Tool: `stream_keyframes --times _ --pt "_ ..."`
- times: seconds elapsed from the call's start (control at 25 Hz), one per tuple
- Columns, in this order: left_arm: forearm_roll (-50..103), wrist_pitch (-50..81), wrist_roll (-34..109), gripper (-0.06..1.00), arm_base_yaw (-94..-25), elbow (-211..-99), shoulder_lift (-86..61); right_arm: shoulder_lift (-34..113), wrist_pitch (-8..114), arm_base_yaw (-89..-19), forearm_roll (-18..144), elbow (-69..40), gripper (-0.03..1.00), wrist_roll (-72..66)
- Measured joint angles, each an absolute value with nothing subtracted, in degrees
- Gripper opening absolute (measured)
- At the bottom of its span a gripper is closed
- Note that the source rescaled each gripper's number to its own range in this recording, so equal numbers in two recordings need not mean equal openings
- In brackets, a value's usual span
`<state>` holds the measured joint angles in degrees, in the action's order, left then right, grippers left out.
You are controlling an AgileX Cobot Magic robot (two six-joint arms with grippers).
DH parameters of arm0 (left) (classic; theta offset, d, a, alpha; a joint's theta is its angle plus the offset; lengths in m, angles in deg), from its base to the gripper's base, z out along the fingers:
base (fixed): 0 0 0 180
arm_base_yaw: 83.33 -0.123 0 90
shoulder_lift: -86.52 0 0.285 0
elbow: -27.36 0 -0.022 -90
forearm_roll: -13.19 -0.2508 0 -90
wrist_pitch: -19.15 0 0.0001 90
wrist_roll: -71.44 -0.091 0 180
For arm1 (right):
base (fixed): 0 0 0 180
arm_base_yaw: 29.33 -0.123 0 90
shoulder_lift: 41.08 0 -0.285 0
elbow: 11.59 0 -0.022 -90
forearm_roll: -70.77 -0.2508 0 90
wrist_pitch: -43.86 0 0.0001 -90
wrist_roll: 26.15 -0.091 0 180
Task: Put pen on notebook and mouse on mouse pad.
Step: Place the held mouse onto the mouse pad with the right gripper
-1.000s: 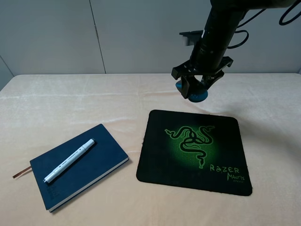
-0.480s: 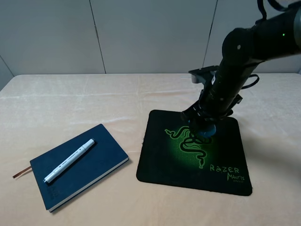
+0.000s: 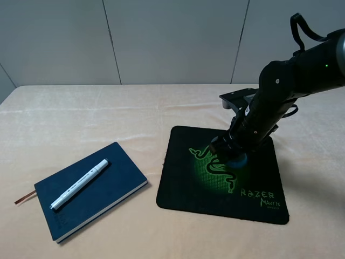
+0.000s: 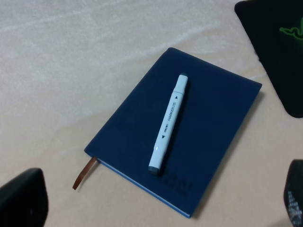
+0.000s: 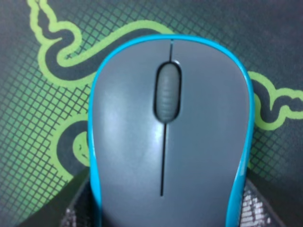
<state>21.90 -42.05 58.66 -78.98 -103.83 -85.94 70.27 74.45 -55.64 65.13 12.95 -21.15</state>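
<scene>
The white pen (image 3: 80,183) (image 4: 168,124) lies diagonally on top of the navy notebook (image 3: 116,172) (image 4: 213,109), whose brown ribbon sticks out at one corner. Over the black mouse pad (image 3: 253,183) (image 5: 71,94), my right gripper (image 3: 233,154) is shut on the grey and teal mouse (image 3: 237,161) (image 5: 168,142), low on the green snake emblem. Whether the mouse touches the pad I cannot tell. My left gripper (image 4: 158,198) hovers open off to the side, facing the notebook, its dark fingertips (image 4: 21,198) wide apart; it is out of the exterior view.
A beige cloth covers the table (image 3: 108,113). A grey panelled wall stands behind it. The mouse pad's corner (image 4: 279,56) lies close to the notebook's right side.
My right arm has come down and forward with the mouse, from above the pad's far edge to low over the emblem. Pen and notebook have not moved.
</scene>
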Motion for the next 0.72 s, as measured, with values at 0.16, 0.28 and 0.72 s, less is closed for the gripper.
stream_keyframes --times 0.16,0.28,0.72 --pt "21.9 -42.05 58.66 1.0 -78.98 -103.83 -85.94 70.27 70.14 -55.64 65.18 14.96 0.0 -20.98" --pt "21.9 -42.05 58.66 1.0 -78.98 -103.83 -85.94 70.27 69.01 -55.64 65.4 15.49 0.0 -20.96" --pt "21.9 -42.05 58.66 1.0 -78.98 -103.83 -85.94 70.27 69.53 -55.64 64.57 15.55 0.92 -21.77"
